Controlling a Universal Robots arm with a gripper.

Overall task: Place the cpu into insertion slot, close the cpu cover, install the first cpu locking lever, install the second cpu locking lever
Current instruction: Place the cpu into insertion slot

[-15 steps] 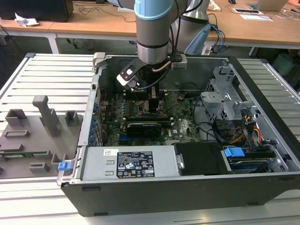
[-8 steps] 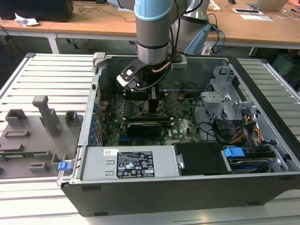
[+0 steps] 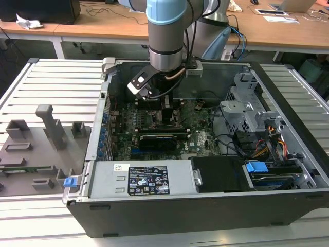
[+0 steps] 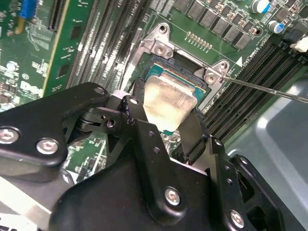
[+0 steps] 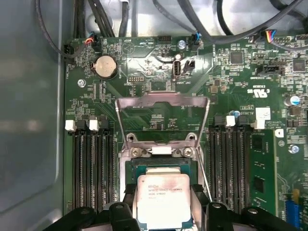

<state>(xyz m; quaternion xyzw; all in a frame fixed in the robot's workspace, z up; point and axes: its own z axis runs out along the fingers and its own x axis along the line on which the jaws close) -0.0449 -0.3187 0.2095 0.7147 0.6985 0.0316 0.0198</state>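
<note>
The cpu (image 5: 162, 199) is a silvery square chip pinched at two opposite edges between my black fingers (image 5: 129, 195). My gripper (image 5: 163, 204) is shut on it and holds it just over the open insertion slot (image 5: 159, 165) on the green motherboard. The second wrist view shows the cpu (image 4: 168, 101) tilted above the slot (image 4: 163, 65). The cpu cover (image 5: 144, 98), a thin metal frame, stands swung up on its hinge beyond the slot. A thin wire locking lever (image 4: 269, 89) sticks out free beside the slot. In the exterior view my gripper (image 3: 167, 110) reaches down into the computer case.
Black memory slots (image 5: 91, 163) flank the socket on both sides. The case walls (image 3: 103, 118) surround the board. The power supply (image 3: 144, 180) sits at the near side of the case, and a drive cage (image 3: 252, 105) with loose cables crowds the exterior view's right. A grey fixture plate (image 3: 36, 149) lies outside the case.
</note>
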